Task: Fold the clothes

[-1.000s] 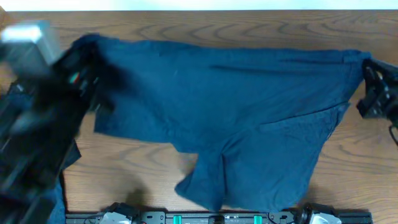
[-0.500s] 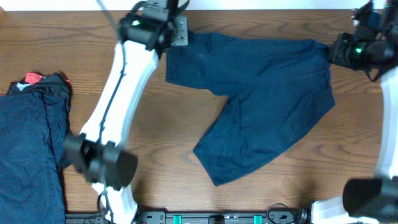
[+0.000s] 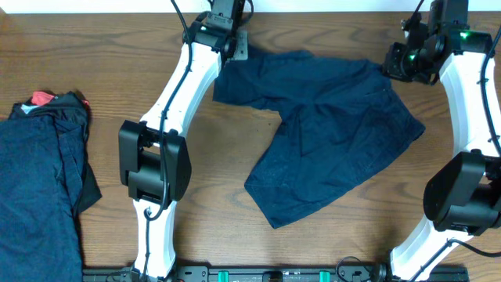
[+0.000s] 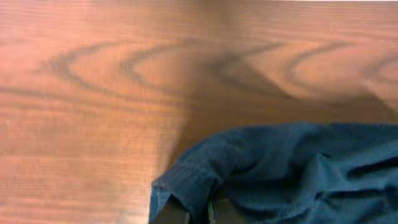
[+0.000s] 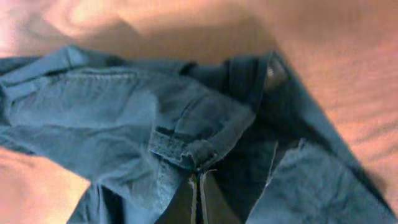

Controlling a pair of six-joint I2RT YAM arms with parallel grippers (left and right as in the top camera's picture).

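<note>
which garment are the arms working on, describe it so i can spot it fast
On the wooden table, look at the far middle. The spread-out dark navy shorts lie there, one corner pinched in the right end effector. Unlike the bunched navy pile at the left edge, they lie alone, with no red piece beside them.

The overhead view is bright and evenly lit from above, and sharp, with only faint shadows beside the clothes (image 3: 337, 133). Both wrist views look warmer and softer — the table (image 4: 93, 93) in the left one is blurred, with a dark shadow at centre.
</note>
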